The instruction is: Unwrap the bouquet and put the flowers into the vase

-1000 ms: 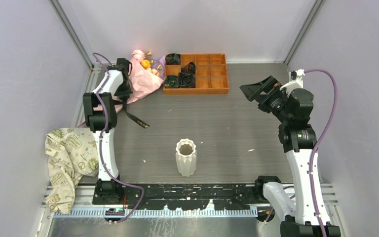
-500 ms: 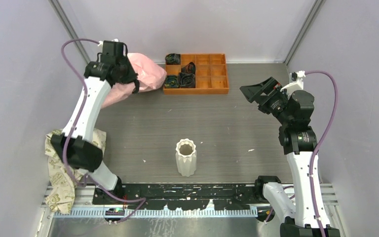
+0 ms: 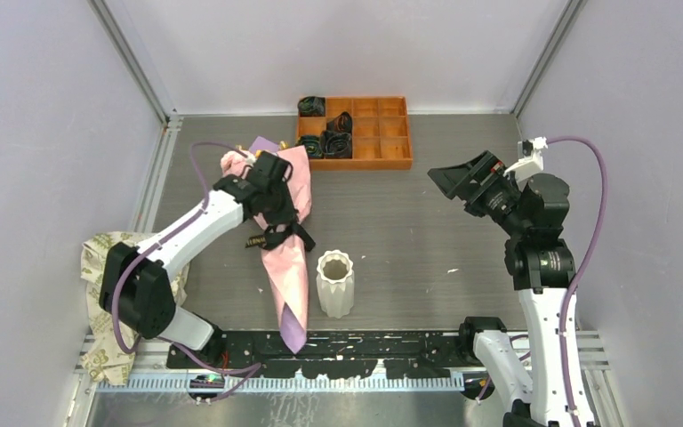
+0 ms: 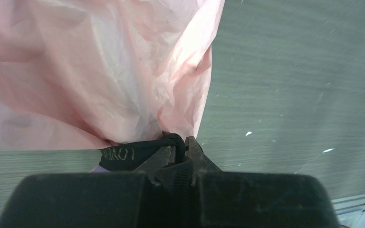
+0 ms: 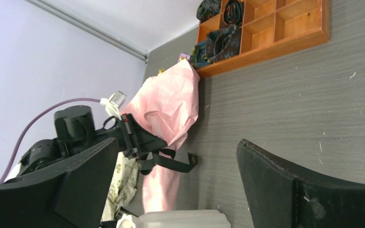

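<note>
The bouquet (image 3: 285, 271) was caught by its black ribbon (image 4: 123, 153), which my left claw (image 4: 186, 151) pinched tight, pink paper bunched just ahead of it. The vase (image 3: 335, 283) stood on the tabletop (image 3: 409, 231) just right of that claw. My right claw (image 3: 459, 180) was spread wide, well apart to the right.

The bouquet (image 3: 286, 267) is just left of the vase (image 3: 335, 283); the tray (image 3: 382, 163) sits behind both, the cloth (image 3: 108, 285) at the desk's (image 3: 427, 231) left edge.

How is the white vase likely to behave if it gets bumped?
The vase stands upright, taller than wide, so a high push would probably tip it. Its ribbed white body looks rigid, perhaps ceramic, so likely fragile. It appears empty, so probably fairly light.
</note>
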Controlling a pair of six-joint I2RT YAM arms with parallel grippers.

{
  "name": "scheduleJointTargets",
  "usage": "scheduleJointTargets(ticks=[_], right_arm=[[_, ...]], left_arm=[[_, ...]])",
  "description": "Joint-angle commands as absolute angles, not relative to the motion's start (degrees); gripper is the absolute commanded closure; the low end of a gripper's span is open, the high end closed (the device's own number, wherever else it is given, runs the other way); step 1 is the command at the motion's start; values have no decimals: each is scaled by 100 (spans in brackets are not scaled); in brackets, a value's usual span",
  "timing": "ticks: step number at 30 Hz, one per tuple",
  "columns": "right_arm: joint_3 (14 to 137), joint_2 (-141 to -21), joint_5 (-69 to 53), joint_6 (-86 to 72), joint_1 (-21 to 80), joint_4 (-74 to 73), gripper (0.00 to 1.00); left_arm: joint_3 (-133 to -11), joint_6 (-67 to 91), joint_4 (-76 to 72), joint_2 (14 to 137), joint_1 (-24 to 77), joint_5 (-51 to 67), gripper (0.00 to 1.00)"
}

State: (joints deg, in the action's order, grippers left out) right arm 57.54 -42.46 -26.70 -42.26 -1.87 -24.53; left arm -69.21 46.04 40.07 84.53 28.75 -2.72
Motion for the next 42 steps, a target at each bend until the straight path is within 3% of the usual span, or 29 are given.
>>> scheduleJointTargets(ticks=[1,6,8,10,17,22,31,42], right_arm=[[6089,-4132,-2814,-4001,-150,-3044,1],[6310,-4063,-2908,-3817,-126,-3535,1],[6418,-4043,-2942,-3715,-78,-3728,1],[6526,-4045,-3014,-3631,-40,-3879,1],[7100,-4339,-3191,-3395,340,-4364,1],[7882,-5105,-2472,-3281,1098,-4697,1],[10167,-7422,2011,-2695,5155,-5779,0],[10256,-8291,3850,-3076,7714,-6880,1]], left_arm=[[-6676,4728,2989,8412,3397,-283,84],[-6715,4559,2763,8269,3485,-143,42],[-6749,4401,2580,8028,3484,-38,16],[-6830,4262,2348,7714,3489,270,6],[-6996,4155,2509,6554,3488,58,4],[-7263,3926,3203,5953,3485,-1318,3],[-8385,3938,5101,5731,3484,-3258,5],[-7765,3927,5192,5235,3487,-3217,6]])
